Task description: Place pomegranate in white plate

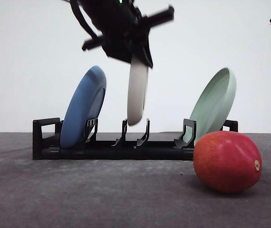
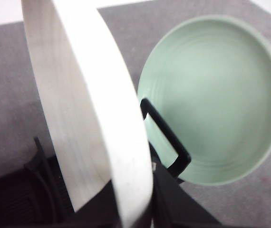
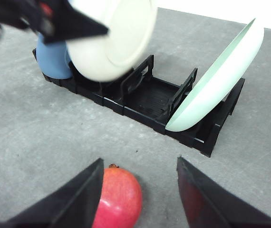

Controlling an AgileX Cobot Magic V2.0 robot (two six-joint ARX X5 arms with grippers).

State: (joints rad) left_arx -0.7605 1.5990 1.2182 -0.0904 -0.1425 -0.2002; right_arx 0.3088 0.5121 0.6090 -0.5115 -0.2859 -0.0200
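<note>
The pomegranate (image 1: 227, 161) lies on the grey table at the front right, its tan spot facing right. My left gripper (image 1: 126, 50) is shut on the top rim of the white plate (image 1: 137, 95). The plate hangs edge-on just above the middle slots of the black rack (image 1: 107, 149). In the left wrist view the white plate (image 2: 92, 118) stands close, tilted. My right gripper (image 3: 138, 202) is open above the table. The pomegranate (image 3: 119, 197) sits low between its two fingers (image 3: 73, 202), untouched. The white plate (image 3: 114, 38) and left gripper (image 3: 54, 21) show beyond it.
A blue plate (image 1: 83, 107) leans in the rack's left slot and a pale green plate (image 1: 214, 104) in its right slot, just behind the pomegranate. The pale green plate (image 2: 216, 99) stands apart from the held plate. Bare grey table (image 1: 78, 194) spreads in front of the rack.
</note>
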